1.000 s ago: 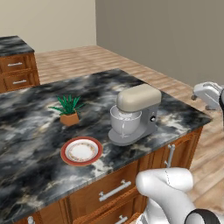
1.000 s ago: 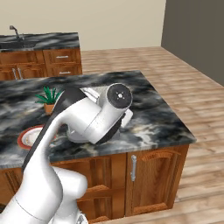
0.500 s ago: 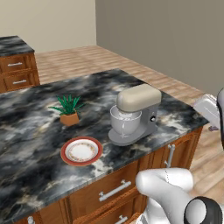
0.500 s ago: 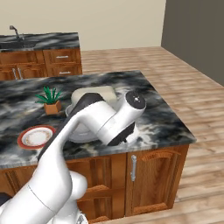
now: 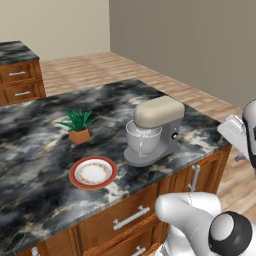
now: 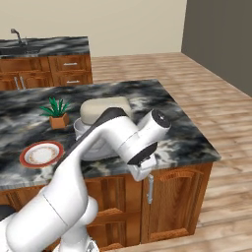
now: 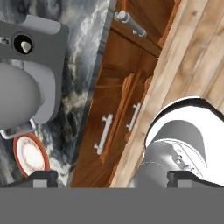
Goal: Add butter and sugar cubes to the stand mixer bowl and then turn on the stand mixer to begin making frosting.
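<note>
While end effector gapes, stand mixer upper-left

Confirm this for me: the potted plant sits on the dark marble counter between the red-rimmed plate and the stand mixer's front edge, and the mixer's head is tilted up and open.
Two things are wrong: the stand mixer has its beige head down over the stand mixer bowl, not tilted up, as the left base view shows. And the potted plant sits on the marble counter behind the red-rimmed plate, not between it and the mixer.
</note>
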